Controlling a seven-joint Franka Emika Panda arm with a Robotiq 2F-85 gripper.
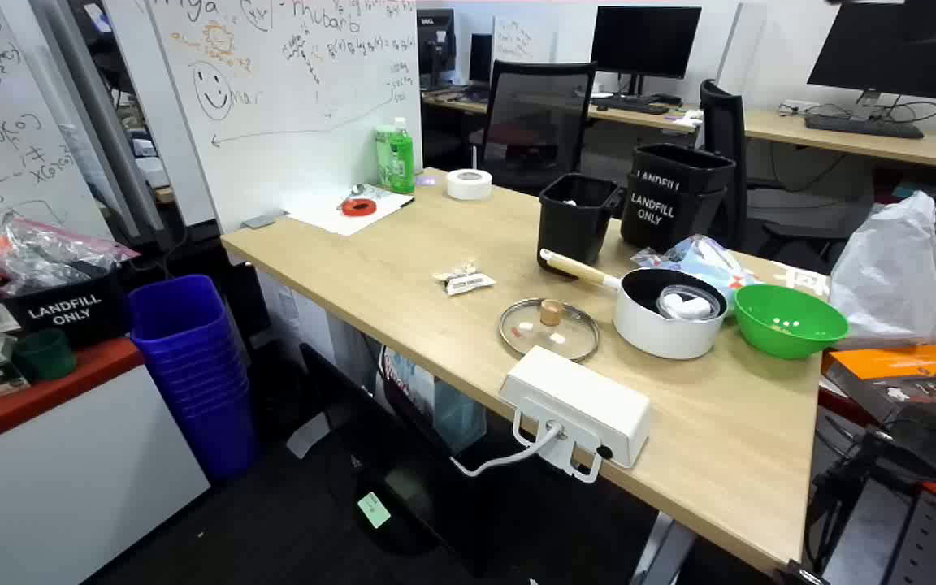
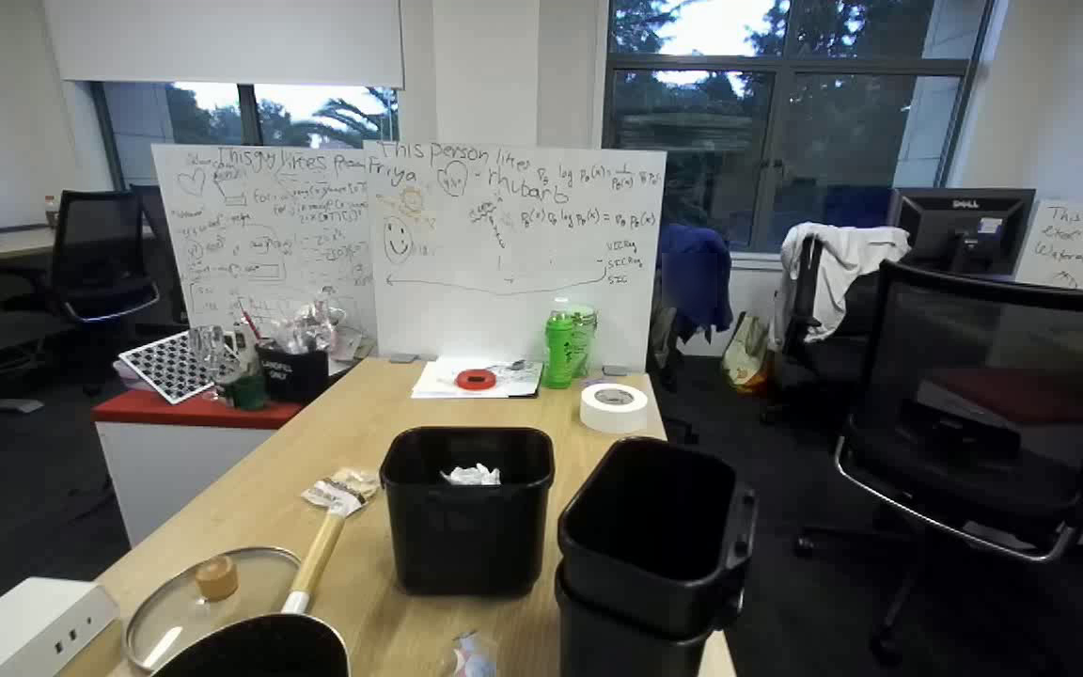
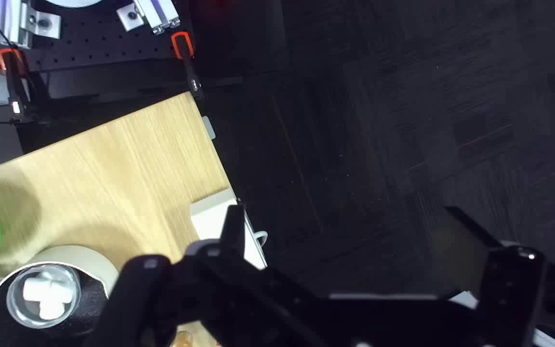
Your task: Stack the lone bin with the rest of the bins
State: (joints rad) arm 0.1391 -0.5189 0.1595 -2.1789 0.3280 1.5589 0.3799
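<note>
The lone bin (image 1: 572, 223) is black and stands upright on the wooden table, with something crumpled and white inside; it also shows in an exterior view (image 2: 466, 531). No lettering shows on its visible sides. The rest of the bins (image 1: 663, 213) are a taller black nested stack lettered "LANDFILL ONLY", close beside it; the stack also shows in an exterior view (image 2: 645, 574). My gripper (image 3: 344, 209) is open and empty in the wrist view, over dark floor beside the table's edge and a white box. Neither bin shows in the wrist view.
A white pot (image 1: 667, 325) with a handle pointing toward the lone bin, a glass lid (image 1: 529, 329), a green bowl (image 1: 789, 321) and a white socket box (image 1: 578, 402) are on the table. Another filled black bin (image 1: 62, 313) sits on a red-topped cabinet beside blue bins (image 1: 192, 366).
</note>
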